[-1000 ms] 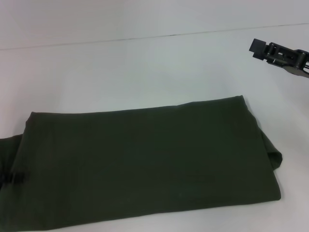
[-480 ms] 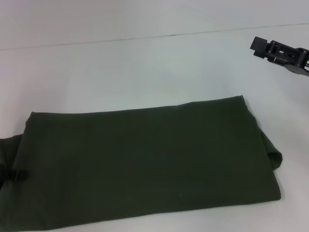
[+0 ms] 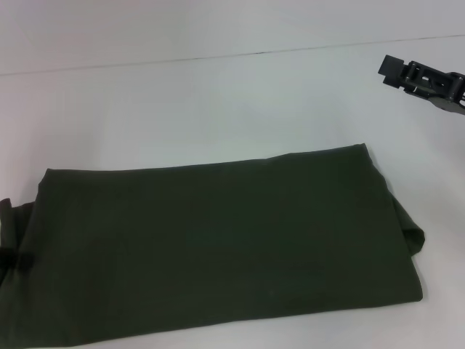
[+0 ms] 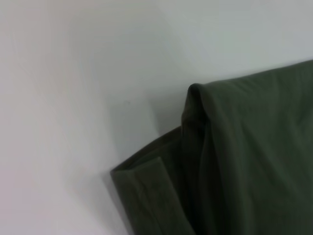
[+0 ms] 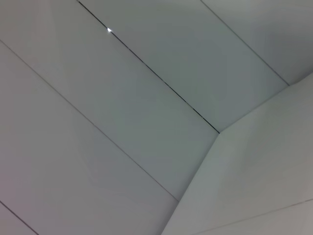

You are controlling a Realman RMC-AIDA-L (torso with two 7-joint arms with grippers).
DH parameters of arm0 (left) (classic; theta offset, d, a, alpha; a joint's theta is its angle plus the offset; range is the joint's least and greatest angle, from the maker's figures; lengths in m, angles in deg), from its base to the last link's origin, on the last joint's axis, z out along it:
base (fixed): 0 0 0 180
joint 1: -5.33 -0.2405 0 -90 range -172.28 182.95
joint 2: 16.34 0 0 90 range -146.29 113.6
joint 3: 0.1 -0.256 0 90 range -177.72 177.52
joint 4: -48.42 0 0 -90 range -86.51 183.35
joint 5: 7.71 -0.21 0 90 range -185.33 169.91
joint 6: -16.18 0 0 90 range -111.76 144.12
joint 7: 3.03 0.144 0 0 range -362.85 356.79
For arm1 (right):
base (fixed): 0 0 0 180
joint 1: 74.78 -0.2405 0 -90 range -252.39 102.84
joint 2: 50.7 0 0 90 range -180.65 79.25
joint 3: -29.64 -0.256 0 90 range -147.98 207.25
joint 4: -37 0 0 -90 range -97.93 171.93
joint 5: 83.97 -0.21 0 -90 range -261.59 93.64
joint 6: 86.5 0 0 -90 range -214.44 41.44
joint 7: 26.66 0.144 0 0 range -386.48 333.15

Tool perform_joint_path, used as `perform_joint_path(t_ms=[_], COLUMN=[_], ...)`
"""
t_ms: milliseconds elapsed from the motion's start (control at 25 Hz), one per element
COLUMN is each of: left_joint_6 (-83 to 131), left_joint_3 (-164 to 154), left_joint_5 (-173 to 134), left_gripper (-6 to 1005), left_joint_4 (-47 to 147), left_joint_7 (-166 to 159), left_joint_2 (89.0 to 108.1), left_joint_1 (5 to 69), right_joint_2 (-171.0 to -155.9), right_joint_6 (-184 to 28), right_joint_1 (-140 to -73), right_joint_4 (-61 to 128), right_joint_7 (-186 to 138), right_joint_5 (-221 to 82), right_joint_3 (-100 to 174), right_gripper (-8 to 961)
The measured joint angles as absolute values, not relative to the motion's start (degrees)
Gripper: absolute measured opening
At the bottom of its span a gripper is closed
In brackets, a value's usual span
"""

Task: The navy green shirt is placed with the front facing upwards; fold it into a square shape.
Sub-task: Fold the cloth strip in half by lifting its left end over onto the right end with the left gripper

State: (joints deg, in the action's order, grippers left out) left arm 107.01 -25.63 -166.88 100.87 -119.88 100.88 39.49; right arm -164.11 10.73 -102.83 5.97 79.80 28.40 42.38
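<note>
Lying folded on white table, navy green shirt; right hand raised, grip unclear.

No readable text, labels or numbers, navy green shirt shows plain fabric

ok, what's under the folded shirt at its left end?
A lower layer of the navy green shirt sticks out beneath the top fold, lying on the white table. Anything deeper under the fold is covered.

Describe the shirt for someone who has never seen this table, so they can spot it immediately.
On the white table, the navy green shirt fills the near half as a wide folded slab. It is plain dark olive, no print showing, with a loose flap poking out on the right.
</note>
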Motion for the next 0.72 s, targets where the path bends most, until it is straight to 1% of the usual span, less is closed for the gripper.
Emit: perform_joint_path(t_ms=[200,480,560,720], left_joint_6=[106.83,106.55,106.55,106.55], left_joint_3=[-25.66,-25.68,-25.68,-25.69], left_joint_5=[-166.91,-166.96,-166.96,-166.97], left_gripper=[541,299,174,174], left_joint_4=[100.95,100.82,100.82,100.82], left_joint_7=[-120.23,-120.33,-120.33,-120.25], left_joint_2=[100.88,100.84,100.83,100.81], left_joint_1=[39.35,39.21,39.18,39.17], right_joint_2=[-164.02,-163.98,-163.98,-163.98], right_joint_6=[10.73,10.78,10.79,10.79], right_joint_1=[-102.76,-102.71,-102.70,-102.55], right_joint_4=[5.98,5.97,5.98,5.97], right_joint_7=[79.80,79.80,79.80,79.71], right_joint_5=[27.90,27.73,27.70,27.63], right_joint_3=[42.41,42.50,42.53,42.55], right_gripper=[884,885,885,885])
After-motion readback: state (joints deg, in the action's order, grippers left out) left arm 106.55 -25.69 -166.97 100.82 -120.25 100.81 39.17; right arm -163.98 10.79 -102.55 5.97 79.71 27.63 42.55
